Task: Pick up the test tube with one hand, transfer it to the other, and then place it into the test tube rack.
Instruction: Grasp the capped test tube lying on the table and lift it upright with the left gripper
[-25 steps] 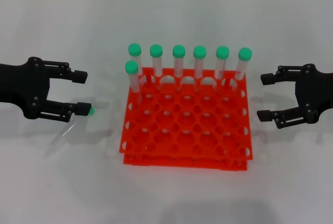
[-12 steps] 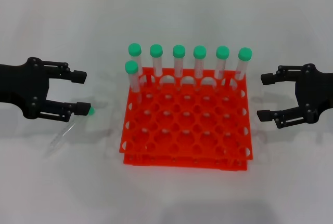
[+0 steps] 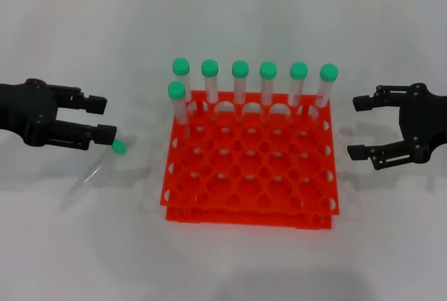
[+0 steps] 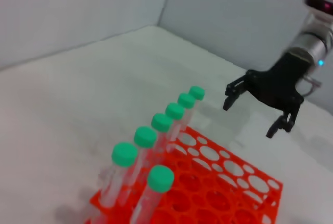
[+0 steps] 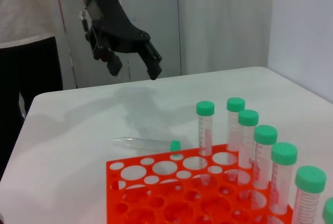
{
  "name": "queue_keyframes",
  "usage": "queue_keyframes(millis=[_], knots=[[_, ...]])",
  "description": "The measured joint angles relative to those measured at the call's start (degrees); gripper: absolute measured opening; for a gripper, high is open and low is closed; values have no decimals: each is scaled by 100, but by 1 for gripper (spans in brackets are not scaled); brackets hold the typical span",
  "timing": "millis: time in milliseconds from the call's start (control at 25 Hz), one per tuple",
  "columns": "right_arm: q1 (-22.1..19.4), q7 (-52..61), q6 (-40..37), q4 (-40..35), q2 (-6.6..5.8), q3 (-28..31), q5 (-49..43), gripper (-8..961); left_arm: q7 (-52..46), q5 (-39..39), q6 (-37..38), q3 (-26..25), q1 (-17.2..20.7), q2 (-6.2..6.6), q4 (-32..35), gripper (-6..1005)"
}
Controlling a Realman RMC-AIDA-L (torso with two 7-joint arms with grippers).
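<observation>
The test tube (image 3: 93, 174) lies flat on the white table left of the rack, its green cap (image 3: 119, 147) toward the rack; it also shows in the right wrist view as the test tube (image 5: 145, 143). My left gripper (image 3: 102, 119) hovers open just left of and above the cap, holding nothing; the right wrist view shows this left gripper (image 5: 134, 69) raised over the table. The orange-red test tube rack (image 3: 251, 175) stands at the centre. My right gripper (image 3: 357, 128) waits open to the rack's right, and appears in the left wrist view as the right gripper (image 4: 250, 117).
Several green-capped tubes (image 3: 239, 84) stand upright in the rack's far row, one more (image 3: 177, 105) in the second row at the left corner. A person in dark clothes (image 5: 26, 78) stands beyond the table's left side.
My left gripper has barely shifted and is still by the tube's cap, its fingers still as far apart. The tube has stayed on the table. The right gripper has barely moved.
</observation>
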Motion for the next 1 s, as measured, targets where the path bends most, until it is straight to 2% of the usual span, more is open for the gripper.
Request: queue_keyframes(millis=[240,360,480,680,800,880,1000], knots=[[17,-3,0,-26,-11,-7,3,873,-1313,90,184,-24,47,11,396,759],[22,-35,0,-28,-22,-16,11,873,-2008,526,195,-8,-41,42,652,759],[25,-84,-3,-60,-20,2,33,873,-2828,1346,212,1,-202,36,1032,758],[15,-109,-3,-150,3,-15,36,874,-3486,2055,269,146,-515,12,1241,757],[31,-126,2,-159,12,-18,35,874,-3660,2494,188,456,-635,-89,1231,757],[35,-135,6,-168,16,-21,36,874,-3713,2785,129,640,-699,-206,1225,757],[36,-156,17,-171,18,-5,45,874,-3755,3359,70,960,-831,-447,1217,756]])
